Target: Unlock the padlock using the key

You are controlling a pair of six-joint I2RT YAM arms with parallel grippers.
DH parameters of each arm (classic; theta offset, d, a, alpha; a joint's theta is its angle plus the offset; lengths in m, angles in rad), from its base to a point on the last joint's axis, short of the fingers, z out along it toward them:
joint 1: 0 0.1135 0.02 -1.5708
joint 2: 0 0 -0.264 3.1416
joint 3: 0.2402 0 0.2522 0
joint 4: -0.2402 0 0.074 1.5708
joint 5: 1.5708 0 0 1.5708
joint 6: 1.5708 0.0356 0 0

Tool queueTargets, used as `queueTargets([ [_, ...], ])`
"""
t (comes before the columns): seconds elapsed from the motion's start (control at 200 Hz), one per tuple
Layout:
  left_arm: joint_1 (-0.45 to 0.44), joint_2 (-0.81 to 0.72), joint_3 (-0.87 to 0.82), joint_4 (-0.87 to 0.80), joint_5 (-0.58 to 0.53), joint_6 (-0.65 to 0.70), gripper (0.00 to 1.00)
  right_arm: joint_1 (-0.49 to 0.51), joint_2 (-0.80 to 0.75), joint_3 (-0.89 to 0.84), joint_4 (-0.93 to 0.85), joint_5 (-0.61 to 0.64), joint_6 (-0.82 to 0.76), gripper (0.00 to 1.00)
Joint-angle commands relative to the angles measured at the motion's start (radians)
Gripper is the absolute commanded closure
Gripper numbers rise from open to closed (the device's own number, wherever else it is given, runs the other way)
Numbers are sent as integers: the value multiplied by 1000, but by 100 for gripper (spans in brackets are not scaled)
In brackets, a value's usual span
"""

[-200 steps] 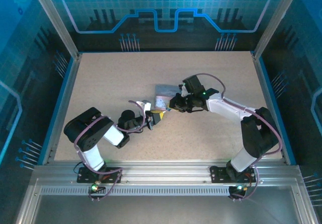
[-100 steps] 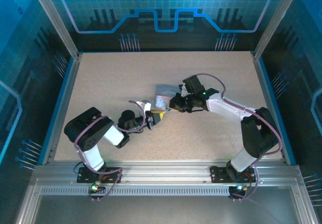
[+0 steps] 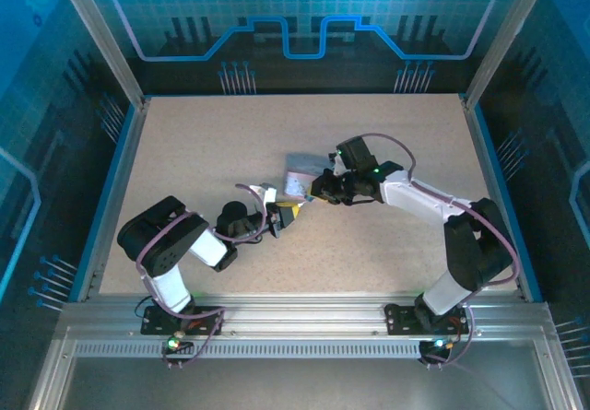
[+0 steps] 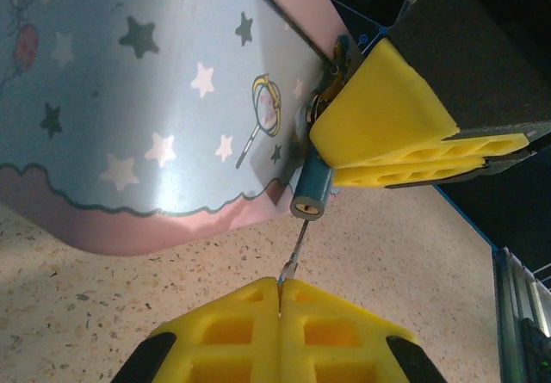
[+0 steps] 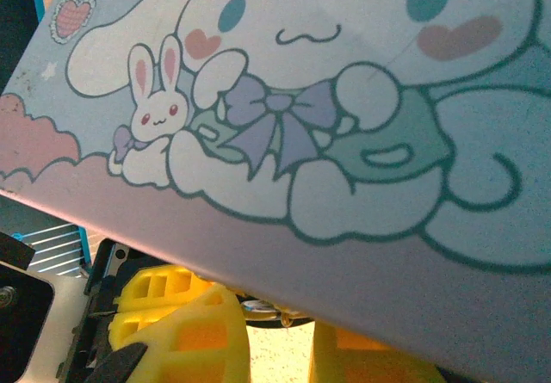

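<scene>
Starting at the near edge of the speckled tabletop (image 3: 369,263), we see two dark arms reach inward from their bases and meet near the middle.

The left gripper (image 4: 278,292) is nearest. Its yellow pads are pressed flat together on the key (image 4: 294,247), a thin dark sliver that sticks out from between them and points away from the wrist. The key's tip is right at the keyhole end of the padlock (image 4: 311,188), a small bluish barrel. Whether the tip is already inside is hard to tell at this angle.

The padlock hangs at the corner of the tin (image 4: 155,90), well above the tabletop. The tin is a pale blue box with stars and a pink scalloped border.

The right gripper (image 5: 280,342) comes in from the right. Its yellow fingers (image 4: 387,116) are drawn narrow and clamped on the upper part of the padlock. From its own wrist camera we see a glint of metal between the two fingers, under the tin's edge.

Beyond them the tin's lid shows a white long-eared cartoon figure, a small rabbit and a lilac bow. From above, the tin is held up at a tilt just past both grippers, with bare tabletop stretching to the blue-lit back wall (image 3: 295,32).
</scene>
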Motion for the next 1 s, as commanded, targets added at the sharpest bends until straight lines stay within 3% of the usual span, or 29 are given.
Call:
queueTargets([
  [0.0, 6, 5, -4, 33, -15, -9, 100, -13, -40, 2, 36, -28, 0, 96],
  [0.995, -10, 22, 74, 33, -33, -5, 100, -13, -24, -24, 116, -94, 62, 97],
])
